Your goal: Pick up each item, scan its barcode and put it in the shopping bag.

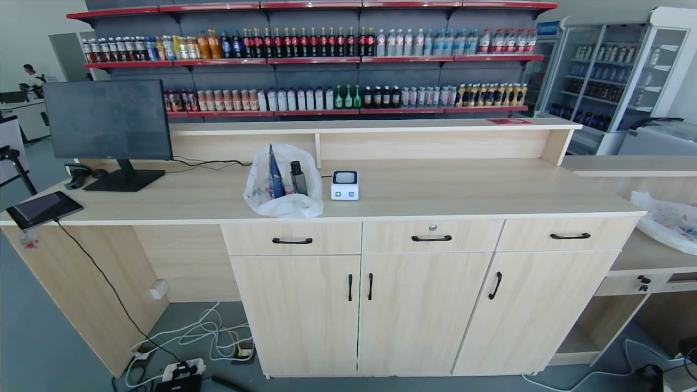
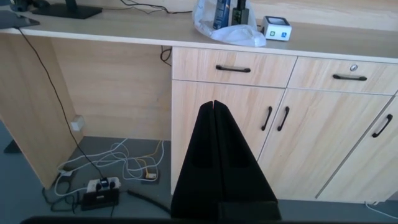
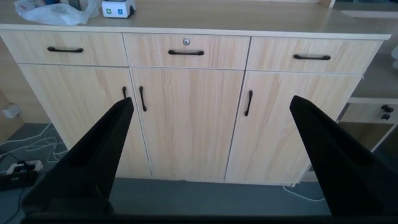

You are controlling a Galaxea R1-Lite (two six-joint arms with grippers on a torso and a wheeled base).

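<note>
On the counter (image 1: 463, 190) the bag (image 1: 256, 188) holds a tube (image 1: 275, 175) and a bottle (image 1: 298, 178), the scanner (image 1: 345, 185) at its 3 o'clock, while facing the doors (image 3: 186, 118) the left gripper (image 2: 214, 109) is pinched together, empty, and the right gripper (image 3: 211, 102) gapes wide, empty.

right end effector (image 3: 211, 102): fingers spread wide | faces cabinet (image 3: 186, 124) | shopping bag (image 3: 53, 12) beside scanner (image 3: 118, 8) on counter (image 3: 249, 17)
</note>
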